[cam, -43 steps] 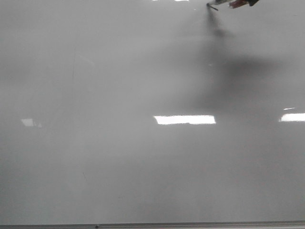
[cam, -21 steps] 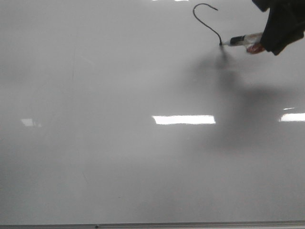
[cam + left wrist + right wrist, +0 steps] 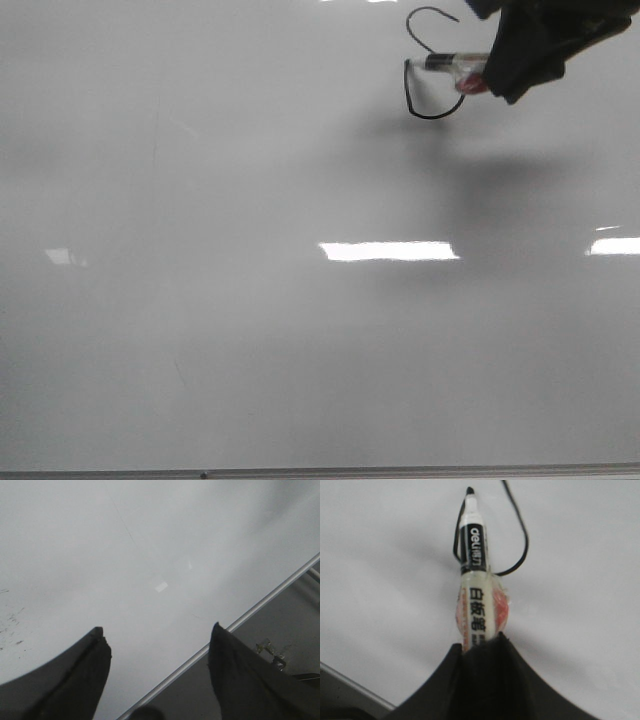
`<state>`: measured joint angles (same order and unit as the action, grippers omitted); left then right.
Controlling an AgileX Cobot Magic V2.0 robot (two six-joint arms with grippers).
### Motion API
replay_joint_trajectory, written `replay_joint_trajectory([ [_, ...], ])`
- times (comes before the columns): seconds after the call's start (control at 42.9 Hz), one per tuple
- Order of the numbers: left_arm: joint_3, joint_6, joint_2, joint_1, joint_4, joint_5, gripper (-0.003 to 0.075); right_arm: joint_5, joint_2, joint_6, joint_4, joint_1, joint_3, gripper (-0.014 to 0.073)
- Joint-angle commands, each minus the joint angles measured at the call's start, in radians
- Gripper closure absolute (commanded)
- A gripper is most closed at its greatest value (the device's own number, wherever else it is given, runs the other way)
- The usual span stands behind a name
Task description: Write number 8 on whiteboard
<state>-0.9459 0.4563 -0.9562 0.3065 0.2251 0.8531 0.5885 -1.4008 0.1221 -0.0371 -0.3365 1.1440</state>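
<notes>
**Marker on the board, figure half drawn**

Nearest the robot, a thin metal edge strip (image 3: 320, 471) runs along the front of the whiteboard (image 3: 250, 330), which fills the front view with a glossy grey-white face. Bright rectangular light reflections (image 3: 388, 251) lie across its middle, and a faint smudge line (image 3: 154, 140) shows on the left half.

The left hand (image 3: 155, 645) hangs over the board close to that edge strip, its two dark fingers (image 3: 75, 680) spread wide with nothing between them. Small dark specks (image 3: 12, 625) dot the board beside it.

At the far right of the board, the right hand (image 3: 540, 45) is closed around a whiteboard marker (image 3: 475, 575), gripping its pale rear barrel where something reddish is wrapped; the black section with white lettering and the tip stick out past the fingers. The tip rests at the board, by the left side of the line.

The number 8 (image 3: 425, 70) is unfinished there: a thin black hooked curve above, then a stroke curling round beneath the marker into an open lower loop. The hand's soft shadow (image 3: 500, 170) lies on the board just nearer.
</notes>
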Motion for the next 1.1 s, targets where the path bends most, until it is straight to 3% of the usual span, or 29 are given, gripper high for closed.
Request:
replay_joint_trajectory([
  [0.0, -0.026, -0.009, 0.016, -0.002, 0.022, -0.063, 0.0303, -0.024, 0.027, -0.006, 0.019, 0.038, 0.058, 0.0655],
  [0.21, -0.026, -0.009, 0.016, -0.002, 0.022, -0.063, 0.0303, -0.023, 0.038, -0.002, 0.018, 0.085, 0.059, 0.0655],
  [0.466, -0.026, 0.057, 0.014, 0.021, 0.062, -0.063, 0.0303, 0.098, 0.213, 0.079, 0.014, -0.051, 0.054, 0.0655],
  [0.606, -0.028, 0.218, 0.003, 0.114, 0.164, -0.061, 0.0295, 0.299, 0.302, 0.203, 0.006, -0.149, 0.054, 0.0655],
  [0.816, -0.061, 0.241, -0.062, 0.297, 0.177, -0.062, 0.0216, 0.516, 0.370, 0.337, -0.078, -0.250, 0.054, 0.0655],
  [0.909, -0.084, 0.241, -0.102, 0.380, 0.179, -0.067, 0.0180, 0.571, 0.377, 0.374, -0.114, -0.271, 0.042, 0.0655],
  [1.072, -0.116, 0.271, -0.190, 0.517, 0.181, -0.076, 0.0186, 0.568, 0.377, 0.483, -0.200, -0.289, -0.052, 0.0655],
])
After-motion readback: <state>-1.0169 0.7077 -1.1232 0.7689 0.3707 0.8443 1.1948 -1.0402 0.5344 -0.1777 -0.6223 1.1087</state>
